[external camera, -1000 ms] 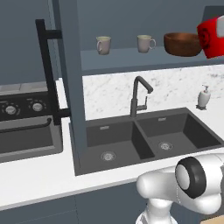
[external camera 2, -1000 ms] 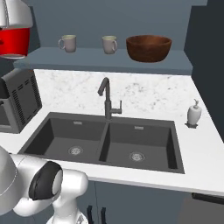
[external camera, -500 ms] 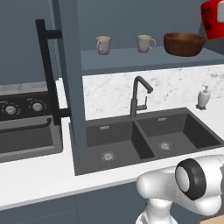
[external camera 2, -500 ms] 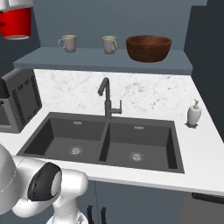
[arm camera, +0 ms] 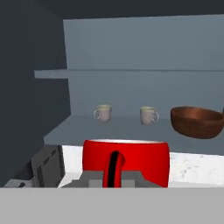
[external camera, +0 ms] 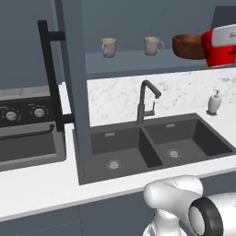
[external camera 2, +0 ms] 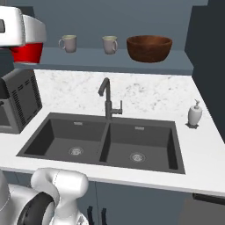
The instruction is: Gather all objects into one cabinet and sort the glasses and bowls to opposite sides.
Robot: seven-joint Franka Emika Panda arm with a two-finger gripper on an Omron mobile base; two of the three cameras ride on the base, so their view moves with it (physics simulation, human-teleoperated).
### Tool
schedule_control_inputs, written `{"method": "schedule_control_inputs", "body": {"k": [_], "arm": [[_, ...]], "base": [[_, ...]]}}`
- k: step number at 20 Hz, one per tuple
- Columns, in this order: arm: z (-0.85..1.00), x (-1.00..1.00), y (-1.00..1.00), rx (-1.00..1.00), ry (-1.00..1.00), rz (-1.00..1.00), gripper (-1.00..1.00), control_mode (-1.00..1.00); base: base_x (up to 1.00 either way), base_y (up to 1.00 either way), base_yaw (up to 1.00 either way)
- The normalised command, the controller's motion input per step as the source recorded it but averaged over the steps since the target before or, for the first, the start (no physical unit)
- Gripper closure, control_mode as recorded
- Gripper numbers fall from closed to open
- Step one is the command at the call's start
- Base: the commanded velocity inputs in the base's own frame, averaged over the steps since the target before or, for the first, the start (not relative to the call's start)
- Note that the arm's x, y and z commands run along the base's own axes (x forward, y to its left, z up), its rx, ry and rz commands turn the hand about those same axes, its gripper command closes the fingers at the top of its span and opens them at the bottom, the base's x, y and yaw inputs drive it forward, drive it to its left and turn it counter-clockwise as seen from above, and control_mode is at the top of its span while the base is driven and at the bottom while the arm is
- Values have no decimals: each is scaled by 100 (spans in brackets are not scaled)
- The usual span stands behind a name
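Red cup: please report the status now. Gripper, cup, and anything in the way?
Gripper shut on red cup, held upright in front of the open cabinet. Two mugs and bowl on the cabinet floor. Nothing between cup and cabinet.

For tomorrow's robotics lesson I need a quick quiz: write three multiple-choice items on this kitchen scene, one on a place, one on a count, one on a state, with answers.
1. Where does the wooden bowl stand?
A. in the sink
B. on the cabinet's bottom shelf
C. on the stove

2. How many beige mugs stand on that shelf?
A. one
B. two
C. four

3. What is the state of the red cup?
A. held by the gripper
B. lying in the sink
C. standing beside the bowl

Answers: 1 B, it sits right of the mugs; 2 B, one and another; 3 A, the gripper is closed on it in the hand view.
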Motion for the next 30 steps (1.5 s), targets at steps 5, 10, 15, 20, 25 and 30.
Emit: {"method": "schedule_control_inputs", "body": {"k": [5, 10, 15, 20, 25, 30], "arm": [[-83, 85, 4, 16, -14, -6, 100, -100], [1, 56, 1, 6, -8, -5, 100, -100], [100, 12, 4, -4, 7, -1, 100, -100], [9, 4, -1, 0, 14, 0, 100, -100], [-25, 59, 0, 0, -2, 0, 100, -100], [-21, 89, 3, 0, -7, 1, 100, -100]], "base": [[0, 0, 0], [0, 0, 0], [0, 0, 0], [0, 0, 0], [0, 0, 0], [0, 0, 0]]}}
